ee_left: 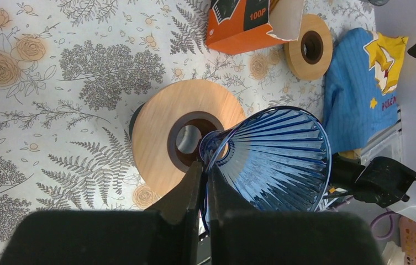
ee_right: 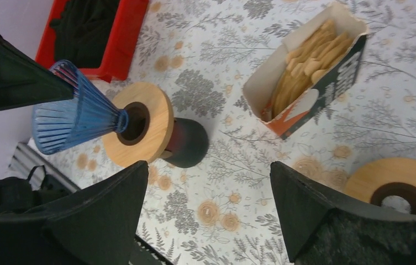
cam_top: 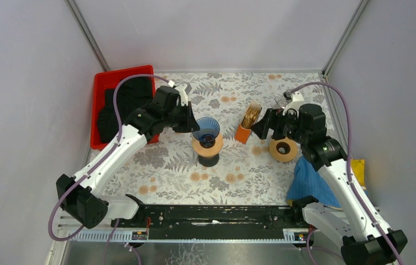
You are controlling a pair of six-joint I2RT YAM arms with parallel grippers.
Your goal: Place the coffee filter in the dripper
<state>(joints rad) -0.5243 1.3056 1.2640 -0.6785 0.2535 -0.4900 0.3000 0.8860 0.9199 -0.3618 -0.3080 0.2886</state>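
The blue ribbed dripper (cam_top: 206, 131) has its narrow end at the hole of the wooden stand (cam_top: 207, 147) in mid-table. My left gripper (cam_top: 190, 128) is shut on the dripper's rim; the left wrist view shows my left gripper (ee_left: 205, 164) pinching the dripper (ee_left: 274, 157) over the stand (ee_left: 161, 124). The coffee filters stand in an open orange box (cam_top: 248, 124), also seen in the right wrist view (ee_right: 305, 66). My right gripper (cam_top: 261, 130) is open and empty just right of the box; in its own view my right gripper (ee_right: 208, 187) hangs above the bare tablecloth.
A second wooden ring (cam_top: 283, 149) lies right of the box, under my right arm. A blue cloth (cam_top: 310, 182) lies at the near right. A red tray (cam_top: 106, 83) with black items is at the far left.
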